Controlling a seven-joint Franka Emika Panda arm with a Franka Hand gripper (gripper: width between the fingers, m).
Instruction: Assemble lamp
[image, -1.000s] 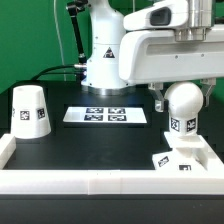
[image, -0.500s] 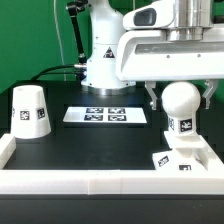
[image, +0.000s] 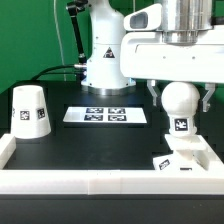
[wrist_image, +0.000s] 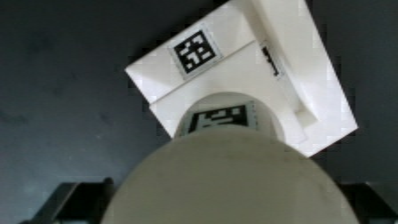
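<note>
My gripper (image: 180, 98) is shut on the round white bulb (image: 180, 103) and holds it upright, neck down, at the exterior view's right. The bulb's tagged neck (image: 181, 127) sits in the top of the small square base (image: 183, 157), which lies against the white wall in the right corner. In the wrist view the bulb (wrist_image: 222, 175) fills the foreground between the dark fingers (wrist_image: 71, 200), and the base (wrist_image: 240, 60) lies beyond it on the black table. The tapered shade (image: 29, 110) stands alone at the exterior view's left.
The marker board (image: 106, 115) lies flat on the black table in the middle. A white raised wall (image: 100, 183) runs along the front and up both sides. The robot's white base (image: 100, 55) stands behind the board.
The gripper has turned the bulb in the base. The shade, base and marker board have not moved.
</note>
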